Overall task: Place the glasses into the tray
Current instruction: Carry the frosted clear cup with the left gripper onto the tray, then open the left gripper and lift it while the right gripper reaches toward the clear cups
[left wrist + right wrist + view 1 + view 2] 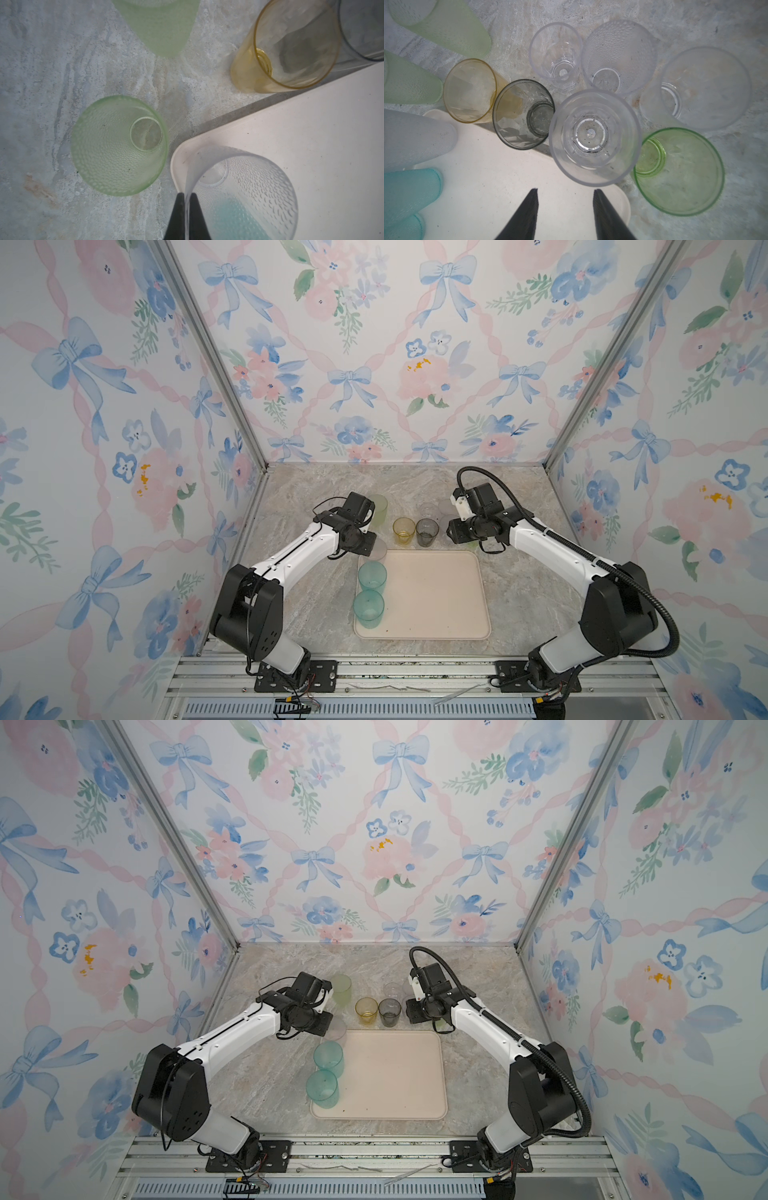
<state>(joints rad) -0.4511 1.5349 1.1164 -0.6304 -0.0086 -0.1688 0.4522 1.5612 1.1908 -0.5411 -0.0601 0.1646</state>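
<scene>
We see the left jaws pinching the wall of a clear tumbler [259,187] at the tray's [311,124] far left corner, the right jaws half apart, empty, above its far right corner.

grey marble-look tabletop [316,614], floral bow wallpaper [353,344] on 3 walls, alu frame posts [210,352], front rail [415,672]
</scene>
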